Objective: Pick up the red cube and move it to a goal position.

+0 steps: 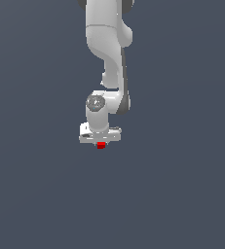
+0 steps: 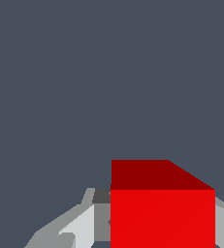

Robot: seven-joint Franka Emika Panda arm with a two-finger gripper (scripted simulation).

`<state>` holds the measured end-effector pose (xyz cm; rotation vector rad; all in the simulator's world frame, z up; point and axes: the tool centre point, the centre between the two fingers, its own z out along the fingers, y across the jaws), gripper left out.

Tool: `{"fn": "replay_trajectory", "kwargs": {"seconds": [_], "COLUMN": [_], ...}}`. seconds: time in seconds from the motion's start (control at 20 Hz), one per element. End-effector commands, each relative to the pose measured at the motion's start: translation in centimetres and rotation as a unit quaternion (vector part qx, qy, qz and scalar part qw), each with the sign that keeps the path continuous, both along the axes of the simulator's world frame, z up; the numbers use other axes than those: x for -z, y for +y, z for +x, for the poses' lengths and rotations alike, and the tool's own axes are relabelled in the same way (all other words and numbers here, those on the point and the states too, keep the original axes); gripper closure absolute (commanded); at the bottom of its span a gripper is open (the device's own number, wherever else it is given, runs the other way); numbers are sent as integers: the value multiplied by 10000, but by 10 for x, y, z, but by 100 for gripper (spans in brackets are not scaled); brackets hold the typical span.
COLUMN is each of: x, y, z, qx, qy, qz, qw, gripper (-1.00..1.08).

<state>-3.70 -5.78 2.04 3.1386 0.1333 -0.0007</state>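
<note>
Flat slate-grey background fills both views, with no seam, horizon or bench edge that we can make out, so we cannot tell where a surface ends and the backdrop begins.

We see the red cube [image 1: 101,145] directly under the white gripper [image 1: 101,142], only its lower part showing below the hand's wide body in the exterior view. It is much narrower than that hand. In the wrist view the red cube [image 2: 162,208] looms large, its bright front face and darker upper face plain, with grey and white fingers [image 2: 77,227] flanking it on either side, pressed up against its sides. We read the fingers as narrowed onto the cube and holding it. No shadow or contact line appears under the cube, so we cannot tell whether it rests on something or hangs free.

Outward from there, we find the arm [image 1: 106,44] coming straight down from the top edge of the exterior view, a thick white link bending at a joint, then a round grey-capped wrist [image 1: 96,102], then the hand pointing downward. The whole arm sits near the middle of that view, slightly toward the exterior view's left.

Around the cube we see open grey on every side: wide room toward the exterior view's left and right, and a broad stretch below. Nothing else stands near it.
</note>
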Motion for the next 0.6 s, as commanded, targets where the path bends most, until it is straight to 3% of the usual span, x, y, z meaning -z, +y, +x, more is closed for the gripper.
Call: {"fn": "replay_trajectory", "kwargs": {"seconds": [0.0,0.55], "x": [0,-10], "y": [0,12], "z": [0,-4], "qx": [-4,0], "qy": [-2,0], "qz": [0,0], "qw": [10000,10000], "gripper": [108,108]}}
